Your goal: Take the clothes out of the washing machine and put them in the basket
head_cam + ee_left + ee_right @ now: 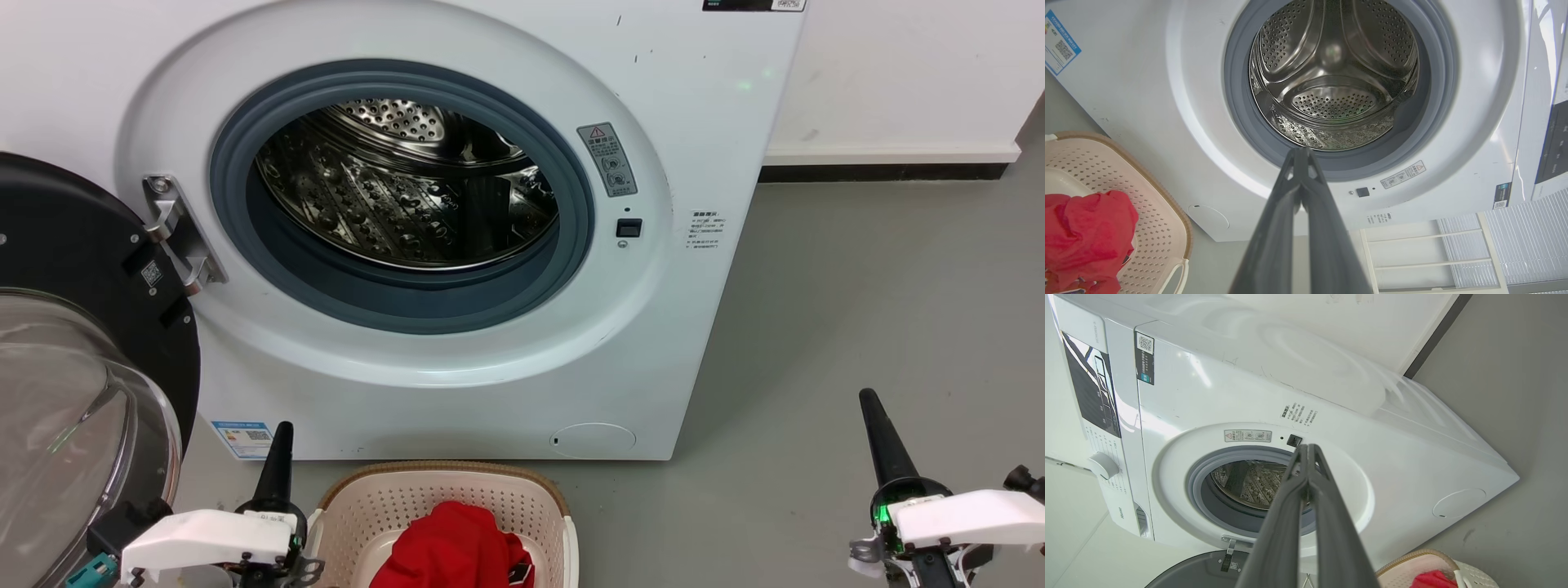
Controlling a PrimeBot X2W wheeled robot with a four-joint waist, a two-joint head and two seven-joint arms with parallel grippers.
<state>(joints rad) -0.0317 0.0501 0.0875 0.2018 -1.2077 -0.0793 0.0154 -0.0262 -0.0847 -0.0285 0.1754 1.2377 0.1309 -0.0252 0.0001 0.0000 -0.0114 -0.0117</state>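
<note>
A smooth grey floor point(857, 310) meets a white wall point(898, 65) along a dark baseboard point(882, 172).

Washing machine point(457, 392): smooth, glossy white casing with a few faint scuffs. Drum point(392, 204) — polished steel, perforated and embossed, mirror-bright. Gasket point(408, 306): matt grey rubber. Door point(73, 425) — clear, glossy glass bowl in a matt black rim. Hinge point(175, 233): bright bare metal. Label point(242, 438): printed sticker with a slight sheen. Basket point(457, 502): cream perforated plastic, satin finish, with a brown woven-look rim. Clothes point(453, 543): soft red cloth, matt and creased. Floor point(857, 310): smooth grey with a dull sheen.
</note>
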